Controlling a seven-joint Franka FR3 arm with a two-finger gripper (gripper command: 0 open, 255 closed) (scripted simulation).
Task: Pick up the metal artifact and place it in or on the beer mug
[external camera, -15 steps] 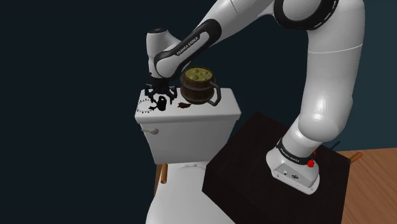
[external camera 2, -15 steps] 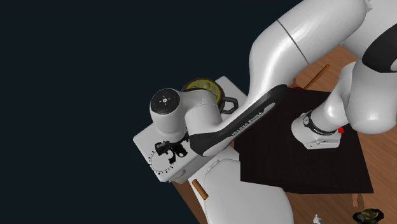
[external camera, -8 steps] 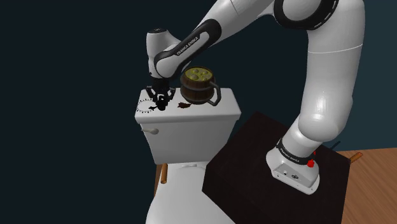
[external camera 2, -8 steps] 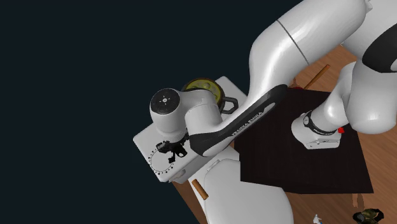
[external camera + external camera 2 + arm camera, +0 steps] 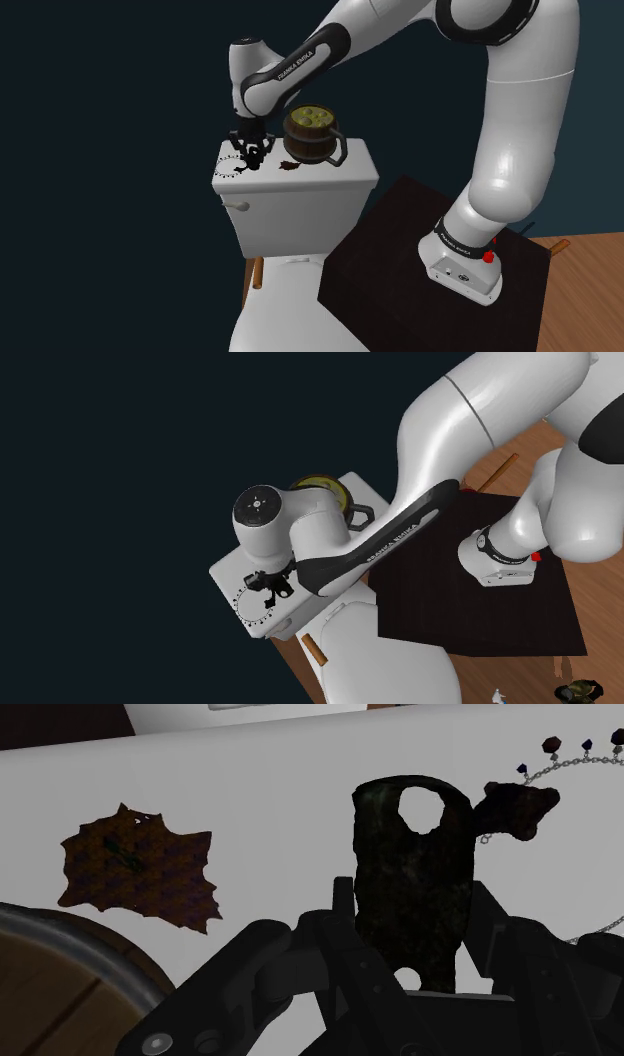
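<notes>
I see the gripper [image 5: 250, 152] closed narrow on the metal artifact [image 5: 415, 874], a dark flat piece with a round hole near its far end, clasped upright between the fingers just beside the beer mug [image 5: 312, 135], on the side away from the mug's handle. The mug is a wooden barrel with a dark handle and a yellowish top, standing on the white toilet tank lid [image 5: 340, 170]. Between the mug and the gripper lies a brown, jagged, leaf-shaped piece [image 5: 140, 869], flat on the lid and close to the mug's foot. Beyond the artifact from the mug a thin chain with dark beads [image 5: 575, 764] curls on the lid, with a dark lump beside it. Nothing stands between the artifact and the mug's rim. Below the mug the tank drops to the white toilet seat [image 5: 280, 310]; the black stand [image 5: 400, 240] sits on the mug's handle side over a wooden floor [image 5: 590, 290], and the wall behind the mug is dark blue
</notes>
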